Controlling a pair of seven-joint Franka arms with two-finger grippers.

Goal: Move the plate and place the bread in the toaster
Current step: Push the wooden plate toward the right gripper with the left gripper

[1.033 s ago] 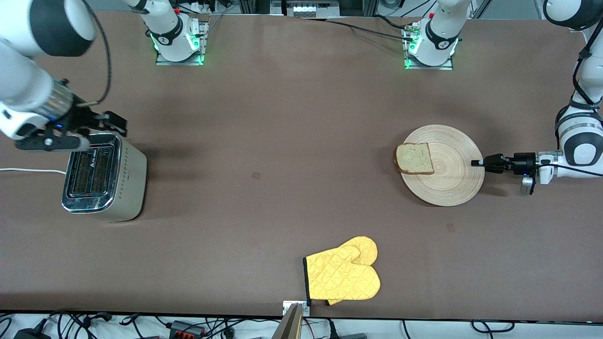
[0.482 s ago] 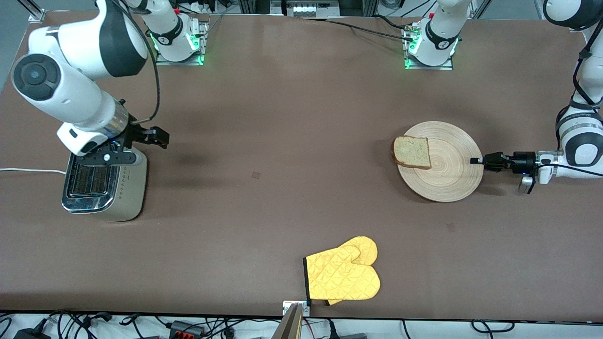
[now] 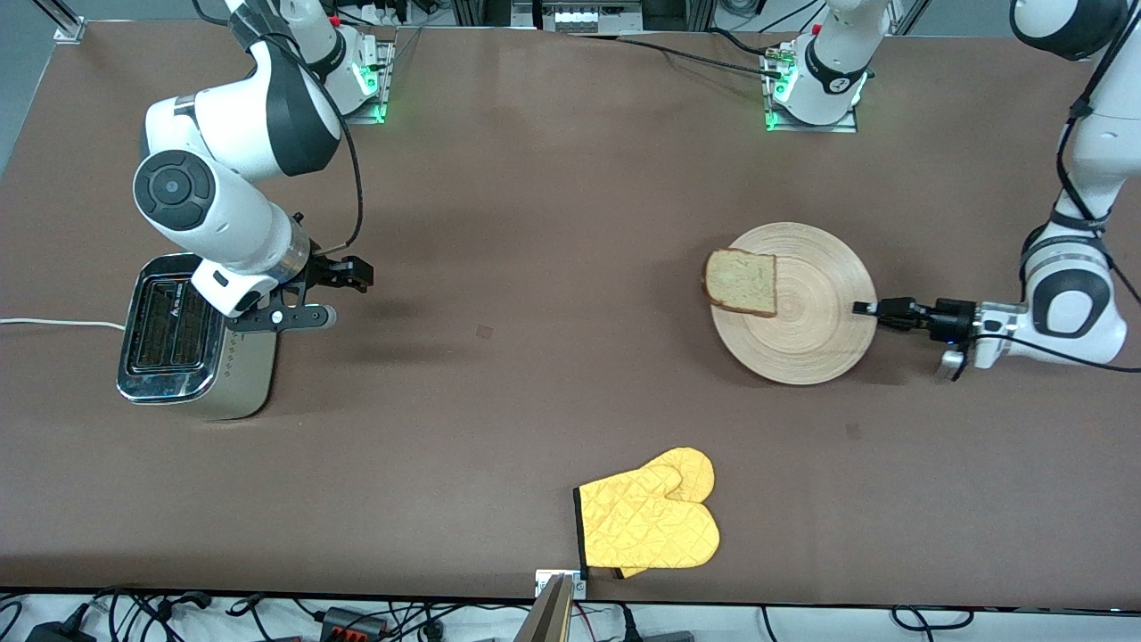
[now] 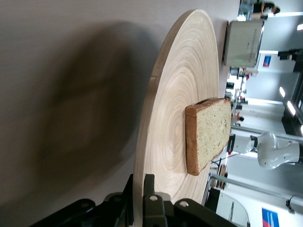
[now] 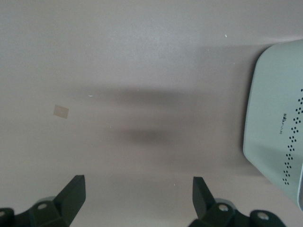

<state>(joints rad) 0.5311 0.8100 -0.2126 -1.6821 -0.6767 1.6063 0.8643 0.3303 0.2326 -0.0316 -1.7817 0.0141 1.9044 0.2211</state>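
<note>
The right arm (image 3: 223,196) covers part of the toaster (image 3: 192,343) in the front view, and the right wrist view cuts the toaster off at the picture's edge. In the left wrist view the plate (image 4: 180,118) runs out of the picture where the jaws pinch its rim. The oven mitt (image 3: 649,522) hides a second mitt beneath it.
</note>
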